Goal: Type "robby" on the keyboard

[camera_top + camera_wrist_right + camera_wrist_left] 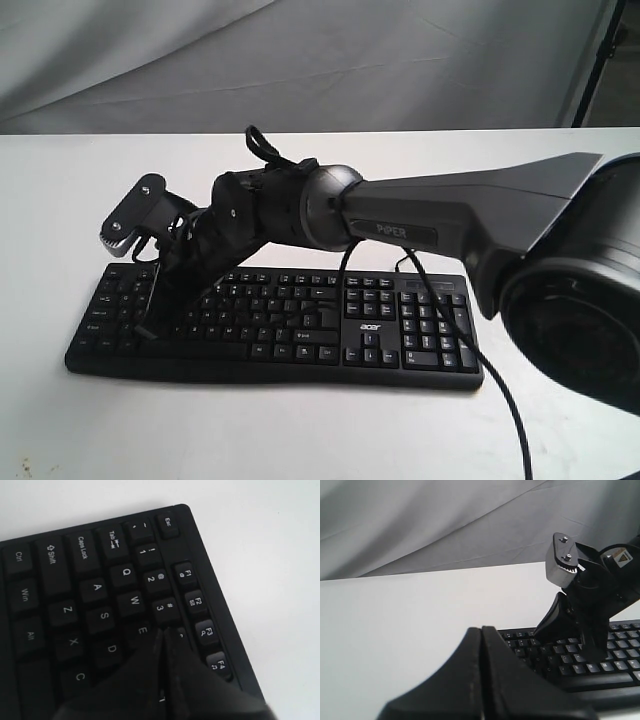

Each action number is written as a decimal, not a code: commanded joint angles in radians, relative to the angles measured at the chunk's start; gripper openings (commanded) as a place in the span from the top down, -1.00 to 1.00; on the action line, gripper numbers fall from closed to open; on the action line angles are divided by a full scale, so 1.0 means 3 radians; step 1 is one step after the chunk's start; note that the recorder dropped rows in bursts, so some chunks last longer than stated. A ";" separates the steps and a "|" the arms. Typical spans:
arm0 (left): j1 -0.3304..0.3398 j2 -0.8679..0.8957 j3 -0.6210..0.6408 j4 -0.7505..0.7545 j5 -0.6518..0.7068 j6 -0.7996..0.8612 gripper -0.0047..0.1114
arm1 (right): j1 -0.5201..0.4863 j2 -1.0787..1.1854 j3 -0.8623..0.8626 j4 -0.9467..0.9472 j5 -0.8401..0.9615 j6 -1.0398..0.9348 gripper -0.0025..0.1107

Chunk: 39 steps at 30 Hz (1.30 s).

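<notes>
Right gripper (161,635), left gripper (481,630): jaws together

My white table, one keyboard on it

The table (300,430) under me is plain matte white. The black keyboard (280,320) lies flat on it, long side running across and number pad toward my right, with white surface showing on every side. A thin black cable (505,400) crosses the number-pad end and runs over the table's near part; I cannot tell whether it rests there. A few faint specks (20,467) mark the near left corner
</notes>
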 commanded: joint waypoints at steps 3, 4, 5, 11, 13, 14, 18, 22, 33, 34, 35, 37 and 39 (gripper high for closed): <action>-0.0021 -0.0012 0.0014 0.0016 -0.0024 -0.0009 0.92 | 0.0019 0.0021 0.0020 -0.0025 -0.0004 0.0020 0.96; -0.0021 -0.0012 0.0014 0.0016 -0.0024 -0.0009 0.92 | 0.0037 0.0038 0.0020 -0.0031 -0.0036 0.0020 0.96; -0.0021 -0.0012 0.0014 0.0016 -0.0024 -0.0009 0.92 | 0.0037 0.0045 0.0020 -0.0031 -0.0035 0.0020 0.96; -0.0021 -0.0012 0.0014 0.0016 -0.0024 -0.0009 0.92 | 0.0044 0.0068 0.0020 -0.0085 -0.0035 0.0033 0.96; -0.0021 -0.0012 0.0014 0.0016 -0.0024 -0.0009 0.92 | 0.0044 0.0020 0.0020 -0.0145 -0.0021 0.0063 0.96; -0.0021 -0.0012 0.0014 0.0016 -0.0024 -0.0009 0.92 | 0.0038 -0.0028 0.0020 -0.0197 0.0015 0.0108 0.96; -0.0021 -0.0012 0.0014 0.0016 -0.0024 -0.0009 0.92 | -0.0037 -0.0258 0.0047 -0.0301 0.0168 0.0202 0.96; -0.0021 -0.0012 0.0014 0.0016 -0.0024 -0.0009 0.92 | -0.0138 -0.0600 0.0443 -0.0309 0.0043 0.0264 0.96; -0.0021 -0.0012 0.0014 0.0016 -0.0024 -0.0009 0.92 | -0.0350 -0.1207 0.1801 -0.0190 -0.0719 0.0244 0.96; -0.0021 -0.0012 0.0014 0.0016 -0.0024 -0.0009 0.92 | -0.0350 -0.1176 0.1794 -0.0190 -0.0749 0.0223 0.96; -0.0021 -0.0012 0.0014 0.0016 -0.0024 -0.0009 0.92 | -0.0342 -0.1152 0.1785 -0.0190 -0.0773 0.0205 0.96; -0.0021 -0.0012 0.0014 0.0016 -0.0024 -0.0009 0.92 | -0.0291 -0.1058 0.1779 -0.0190 -0.0855 0.0155 0.96; -0.0021 -0.0012 0.0014 0.0016 -0.0024 -0.0009 0.92 | -0.0265 -0.1024 0.1771 -0.0190 -0.0905 0.0108 0.96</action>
